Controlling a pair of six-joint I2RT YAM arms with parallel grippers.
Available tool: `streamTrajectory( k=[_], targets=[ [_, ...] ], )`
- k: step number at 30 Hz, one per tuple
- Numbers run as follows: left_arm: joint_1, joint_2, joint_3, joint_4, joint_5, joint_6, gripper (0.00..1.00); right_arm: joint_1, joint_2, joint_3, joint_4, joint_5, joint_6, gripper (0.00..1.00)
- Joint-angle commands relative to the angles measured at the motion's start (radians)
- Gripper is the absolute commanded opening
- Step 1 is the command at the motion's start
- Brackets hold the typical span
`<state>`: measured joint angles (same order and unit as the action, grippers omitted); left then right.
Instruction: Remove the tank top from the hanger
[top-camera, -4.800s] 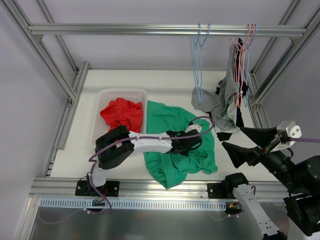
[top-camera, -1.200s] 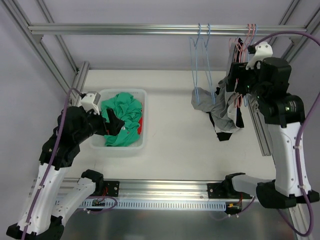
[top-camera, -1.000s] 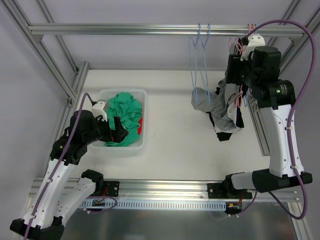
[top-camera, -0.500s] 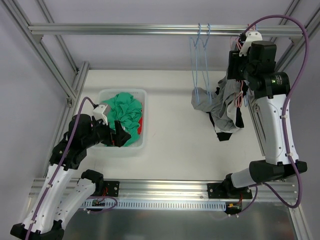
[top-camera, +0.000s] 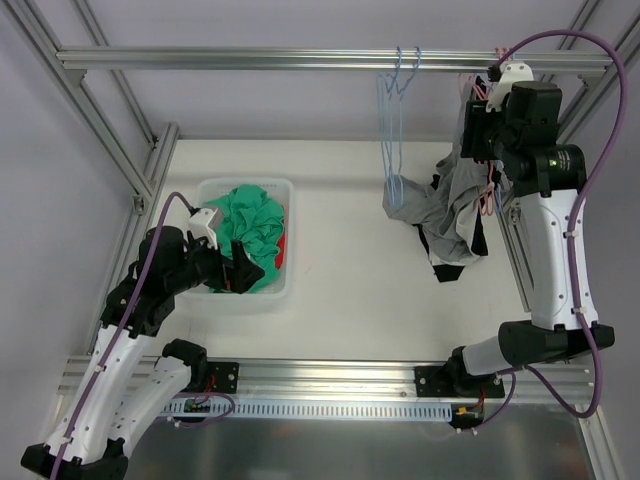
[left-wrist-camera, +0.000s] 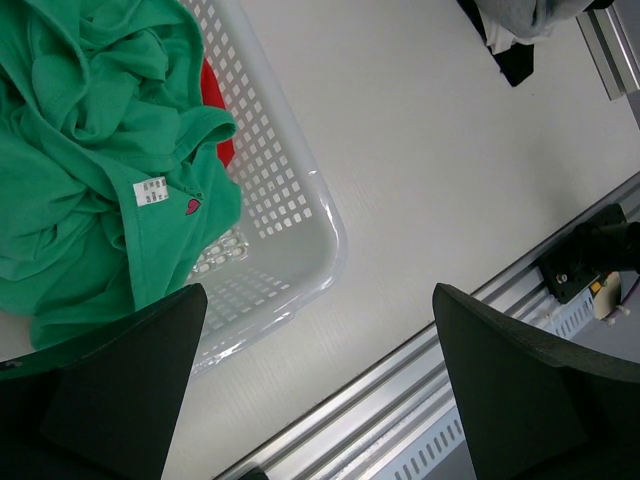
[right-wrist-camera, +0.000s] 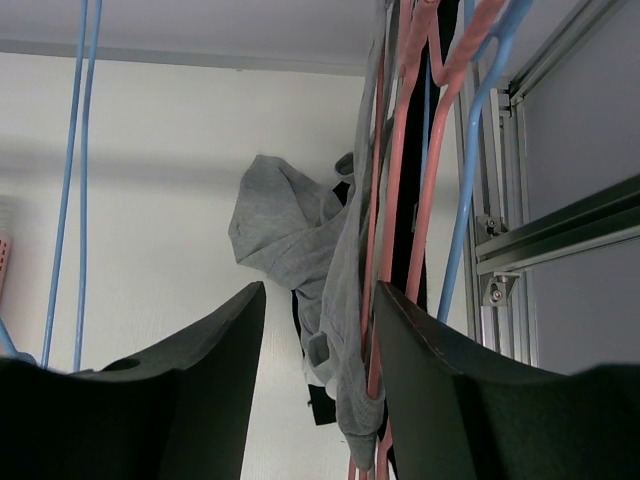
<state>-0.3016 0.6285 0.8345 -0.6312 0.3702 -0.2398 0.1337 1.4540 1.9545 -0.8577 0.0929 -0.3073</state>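
Grey tank top (top-camera: 452, 205) hangs in the upper right of the overhead view, on the pale pink wire hangers (top-camera: 489, 185) hooked over the aluminium crossbar (top-camera: 250, 59). Its long axis runs from the hooks down toward the white table (top-camera: 340, 290), slanting to the lower left in that view. The lower end is bunched, and it reaches the bottom of the light blue wire hangers (top-camera: 390, 130) just to the left. I cannot tell whether it rests on them. A black garment (top-camera: 478, 238) hangs with it on the same pink hangers.

My right tool (top-camera: 474, 130) is high up against the top of the grey fabric. In the right wrist view its (right-wrist-camera: 320, 400) jaws stand apart, and the tank top (right-wrist-camera: 290, 225) and a pink hanger (right-wrist-camera: 385, 200) show in the gap between them. I cannot tell whether either finger touches cloth.

My left tool (top-camera: 235, 272) sits at the left of the overhead view, over the near edge of the white perforated plastic basket (top-camera: 291, 230). The left wrist view shows it (left-wrist-camera: 320, 400) spread wide and holding nothing. A crumpled green garment (left-wrist-camera: 90, 150) fills the basket (left-wrist-camera: 320, 220), with a red garment (left-wrist-camera: 222, 130) showing under it against the wall.
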Motion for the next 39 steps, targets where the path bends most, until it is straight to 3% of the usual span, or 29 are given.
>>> streamTrajectory(
  k=[1,21,31,39],
  targets=[
    [-0.007,0.013,-0.011,0.034,0.042,0.011,0.99,-0.011,-0.044,0.032,0.005,-0.028,0.002,0.51],
    [-0.007,0.010,-0.015,0.041,0.058,0.013,0.99,-0.051,0.002,0.001,-0.001,-0.081,-0.009,0.46],
    [-0.008,0.010,-0.015,0.044,0.065,0.014,0.99,-0.049,0.065,0.041,0.008,-0.062,0.046,0.11],
    [-0.007,0.016,-0.015,0.044,0.072,0.016,0.99,-0.037,0.083,0.049,0.035,-0.082,0.074,0.00]
  ],
)
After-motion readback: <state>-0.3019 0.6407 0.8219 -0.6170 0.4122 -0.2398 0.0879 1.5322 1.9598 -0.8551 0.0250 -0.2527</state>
